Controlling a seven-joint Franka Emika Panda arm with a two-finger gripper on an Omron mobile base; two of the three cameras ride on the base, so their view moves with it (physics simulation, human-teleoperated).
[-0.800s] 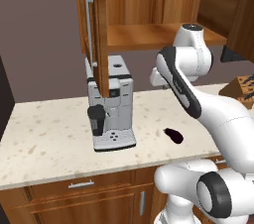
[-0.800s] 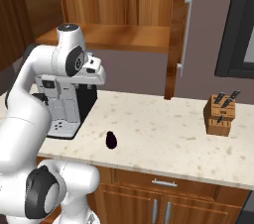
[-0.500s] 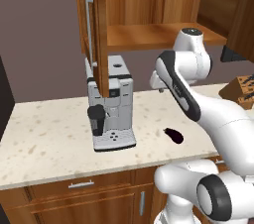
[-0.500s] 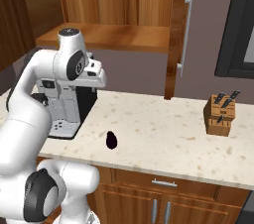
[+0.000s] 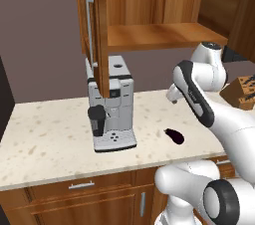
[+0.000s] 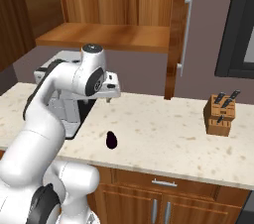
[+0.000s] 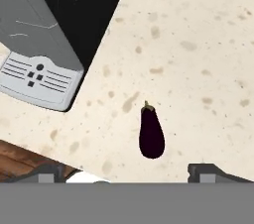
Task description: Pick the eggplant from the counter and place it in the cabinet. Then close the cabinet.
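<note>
1 eggplant (image 7: 151,134) lies alone on the counter (image 7: 198,59), and in the hand view it is just ahead of the gripper (image 7: 126,171), between the lines of its 2 fingertips (image 7: 206,171) and touching neither of them. The fingertips stand far apart, so the gripper is wide open and holds nothing. The stem end of the eggplant points away from the gripper and the round dark end is the nearer one. In the right base view the gripper (image 6: 110,95) hangs in the air above the counter (image 6: 163,134), and the eggplant (image 6: 112,140) lies below it, a little toward the front edge. In the left base view the eggplant (image 5: 174,136) rests on the counter (image 5: 55,139) below the bent white arm (image 5: 196,94). The coffee machine (image 5: 110,105) stands on the counter to one side of the gripper, apart from the eggplant, and its grey base with small buttons (image 7: 39,77) shows in the hand view. The cabinet (image 5: 149,15) is above the gripper with both doors open, and its wooden shelf (image 6: 106,36) is bare. A knife block (image 6: 221,114) stands far away on the other side of the counter.
</note>
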